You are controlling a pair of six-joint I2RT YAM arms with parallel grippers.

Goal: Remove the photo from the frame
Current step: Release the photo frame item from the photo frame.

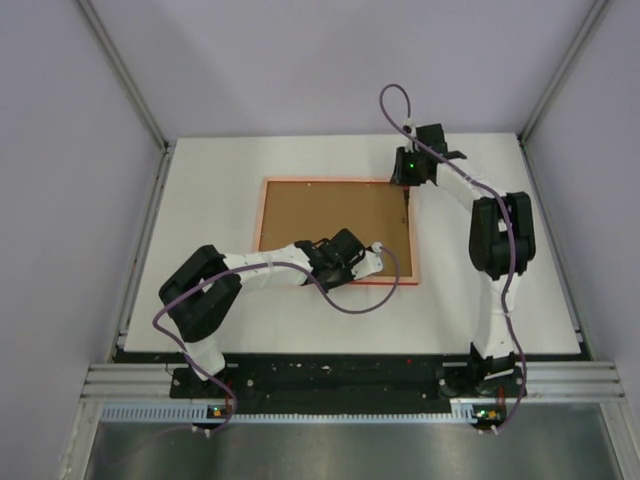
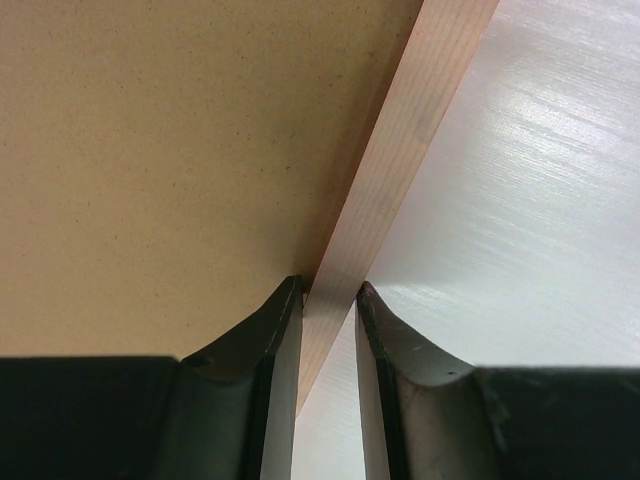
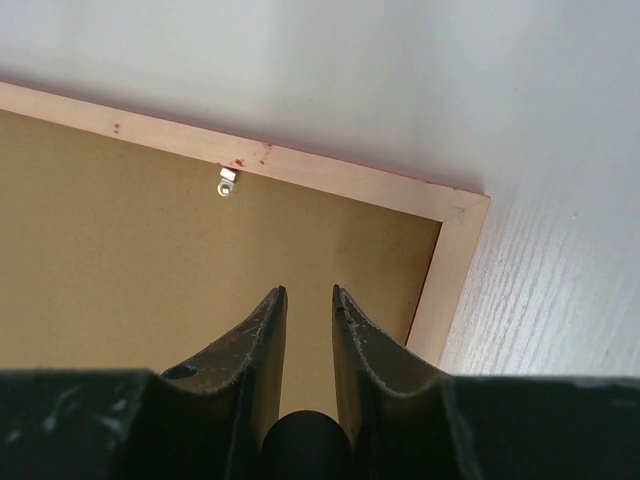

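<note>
White desk (image 1: 220,310) carries the frame (image 1: 412,250) face down; left gripper (image 2: 328,300) narrowly straddles its rim, right gripper (image 3: 308,300) nearly closed on a black-handled tool; frame may slide

The brown backing board (image 1: 330,215) is hiding the photo entirely. The left arm (image 1: 270,265) is covering part of the frame (image 1: 262,215) along its near rail. Both wrist views are cutting the frame off at their edges, and whether the left gripper is touching anything is impossible to tell.

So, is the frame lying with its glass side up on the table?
No: the frame lies face down, its brown backing board and pale back rim on top.
</note>
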